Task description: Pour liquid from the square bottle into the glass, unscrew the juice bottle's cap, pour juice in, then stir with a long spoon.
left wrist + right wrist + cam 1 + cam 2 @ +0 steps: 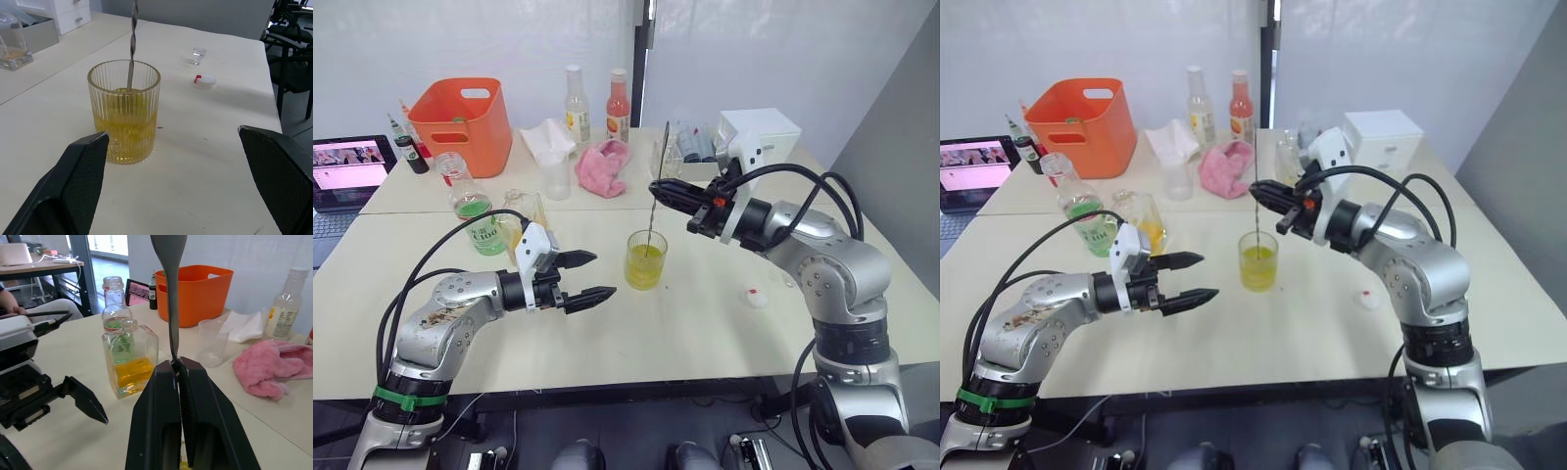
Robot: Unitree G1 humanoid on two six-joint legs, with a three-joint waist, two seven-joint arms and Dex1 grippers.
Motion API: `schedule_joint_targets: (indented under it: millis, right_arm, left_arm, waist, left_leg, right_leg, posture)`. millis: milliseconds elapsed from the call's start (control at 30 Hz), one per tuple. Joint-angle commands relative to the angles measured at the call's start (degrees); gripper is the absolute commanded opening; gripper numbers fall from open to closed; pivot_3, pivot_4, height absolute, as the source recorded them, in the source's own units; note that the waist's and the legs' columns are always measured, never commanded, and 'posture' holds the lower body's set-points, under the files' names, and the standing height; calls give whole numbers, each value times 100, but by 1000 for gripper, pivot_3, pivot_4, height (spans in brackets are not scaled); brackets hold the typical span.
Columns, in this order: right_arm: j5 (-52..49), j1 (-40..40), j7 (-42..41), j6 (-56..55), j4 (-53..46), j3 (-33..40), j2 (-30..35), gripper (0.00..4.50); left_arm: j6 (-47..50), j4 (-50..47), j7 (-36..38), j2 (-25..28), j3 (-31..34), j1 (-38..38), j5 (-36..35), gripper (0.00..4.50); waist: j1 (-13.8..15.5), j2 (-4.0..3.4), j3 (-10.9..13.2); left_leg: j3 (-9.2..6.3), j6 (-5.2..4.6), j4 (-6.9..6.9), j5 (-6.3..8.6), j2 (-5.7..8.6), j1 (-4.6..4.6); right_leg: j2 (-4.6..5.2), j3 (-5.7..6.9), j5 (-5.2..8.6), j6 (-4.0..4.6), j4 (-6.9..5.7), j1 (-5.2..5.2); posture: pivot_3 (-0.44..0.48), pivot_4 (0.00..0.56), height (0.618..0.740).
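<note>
Right gripper (658,186) pinched shut on long thin silver spoon (652,211), stem down in ribbed clear glass (646,259) of yellow-green drink, mid tabletop; left gripper (592,277) spread wide open, just beside glass

The glass (124,111) in front of the left tool (590,276) is clear, ribbed and glossy. The spoon (132,41) pinched in the right tool (658,188) is polished metal with a twisted stem. Both tools have matt black plastic fingers (78,181). The counter (705,323) under them is smooth, matt and pale. Beyond the left tool, the square bottle (129,357) is shiny clear glass. The cloth (271,367) is fluffy pink fabric, the tub (462,124) smooth orange plastic.
</note>
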State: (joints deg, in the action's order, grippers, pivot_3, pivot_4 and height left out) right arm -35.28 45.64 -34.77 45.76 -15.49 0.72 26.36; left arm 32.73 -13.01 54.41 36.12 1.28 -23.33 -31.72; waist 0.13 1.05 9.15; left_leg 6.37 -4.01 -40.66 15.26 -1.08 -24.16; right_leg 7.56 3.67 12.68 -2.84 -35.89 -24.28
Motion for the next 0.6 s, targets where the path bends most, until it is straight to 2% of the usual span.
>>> schedule_joint_targets:
  millis: [33,300,467,600]
  right_arm:
    - [-205,131,79,58,-200,103,-152,0]
    - [190,242,167,-521,413,134,-441,0]
    - [644,358,267,-1076,1064,213,-384,0]
    - [731,367,136,-1149,1180,198,-278,0]
  left_arm:
    - [-32,-237,-30,-10,90,13,-96,4464]
    - [-28,-257,-35,-20,88,33,-100,4464]
    - [-34,-263,-34,-25,90,45,-100,4464]
    - [-30,-286,-37,-28,101,63,-109,4464]
  waist:
    - [-6,0,0]
    - [-9,0,0]
    - [-14,0,0]
    - [-16,0,0]
  left_leg:
    - [0,0,0,0,0,0]
    - [0,0,0,0,1,0]
    - [0,1,0,0,3,0]
    - [0,2,0,-1,3,0]
  right_leg:
    - [0,0,0,0,0,0]
    - [-1,1,0,0,0,0]
    - [0,1,0,0,0,0]
    - [-1,1,0,0,1,-1]
  posture:
    - [0,150,740]
    - [0,150,740]
    - [0,150,740]
    - [0,150,740]
